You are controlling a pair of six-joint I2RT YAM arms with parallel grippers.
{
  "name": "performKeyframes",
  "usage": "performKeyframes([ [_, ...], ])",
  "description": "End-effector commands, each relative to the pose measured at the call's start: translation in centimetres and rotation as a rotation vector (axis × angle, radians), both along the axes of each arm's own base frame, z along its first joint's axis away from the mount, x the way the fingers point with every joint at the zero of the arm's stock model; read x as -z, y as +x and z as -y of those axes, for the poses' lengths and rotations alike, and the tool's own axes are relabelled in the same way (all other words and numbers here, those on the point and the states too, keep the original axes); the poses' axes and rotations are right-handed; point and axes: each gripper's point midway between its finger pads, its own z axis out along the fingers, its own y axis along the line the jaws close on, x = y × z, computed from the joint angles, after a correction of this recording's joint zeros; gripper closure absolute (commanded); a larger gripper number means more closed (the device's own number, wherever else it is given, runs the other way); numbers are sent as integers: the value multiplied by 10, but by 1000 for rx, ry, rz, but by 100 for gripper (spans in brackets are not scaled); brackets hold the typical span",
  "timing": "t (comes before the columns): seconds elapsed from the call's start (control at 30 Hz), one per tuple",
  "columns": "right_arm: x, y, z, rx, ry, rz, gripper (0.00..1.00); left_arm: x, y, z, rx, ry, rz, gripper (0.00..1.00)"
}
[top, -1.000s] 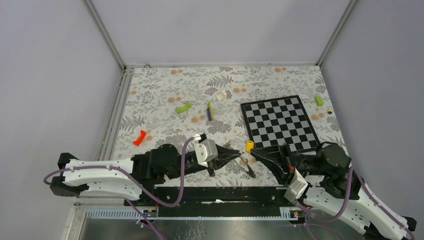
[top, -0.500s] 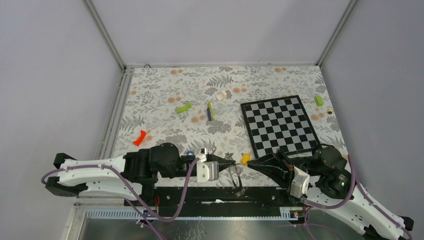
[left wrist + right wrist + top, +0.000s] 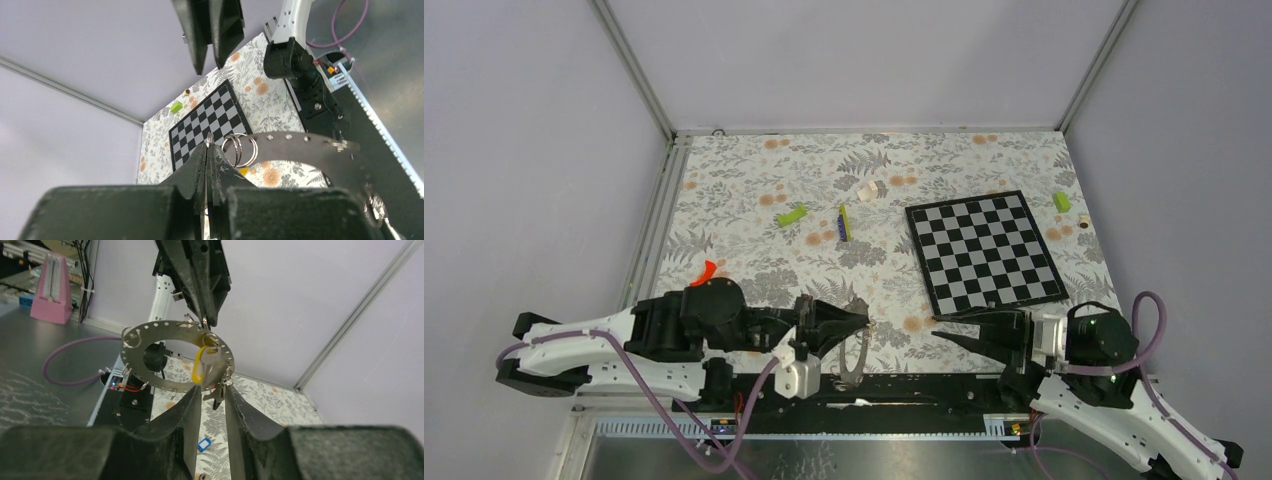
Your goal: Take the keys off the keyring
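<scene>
Firmly pinched: left claw (image 3: 865, 322) gripped keyring (image 3: 165, 326) rim at near edge (yellow-tagged key (image 3: 199, 365) dangled from it); right claw (image 3: 212, 392) slightly spread, empty, facing ring.

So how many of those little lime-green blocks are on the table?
2. One lime-green block lies left of the thin stick, mid-table; the other sits beside the checkered board's far right corner. Others could be hidden near the front edge.

Checkered board (image 3: 984, 252) just beyond the right gripper (image 3: 937, 336); lime-green block (image 3: 792, 215) and thin stick (image 3: 844, 222) well beyond the left gripper (image 3: 866, 322); red piece (image 3: 704, 268) to its far left.
</scene>
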Motion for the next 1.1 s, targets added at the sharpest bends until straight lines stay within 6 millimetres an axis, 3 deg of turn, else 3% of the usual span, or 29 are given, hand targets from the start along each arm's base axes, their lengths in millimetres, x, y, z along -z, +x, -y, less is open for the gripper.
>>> performKeyframes([
  [0.0,-28,7,2,10,117,-179,66,-27,-5,2,58,-55,115,100],
  [0.27,-47,27,-6,14,212,-546,49,-33,-17,11,135,-112,180,100],
  [0.43,-40,6,-18,-110,113,-520,43,-43,-24,14,170,-212,204,100],
  [0.6,-30,-10,-27,-205,32,-466,46,-47,-30,15,203,-250,213,100],
  [0.77,-34,-14,-31,-258,50,-440,50,-48,-35,16,226,-262,208,100],
  [1.07,-22,-15,-46,-310,-23,-464,49,-51,-35,17,229,-276,219,100],
])
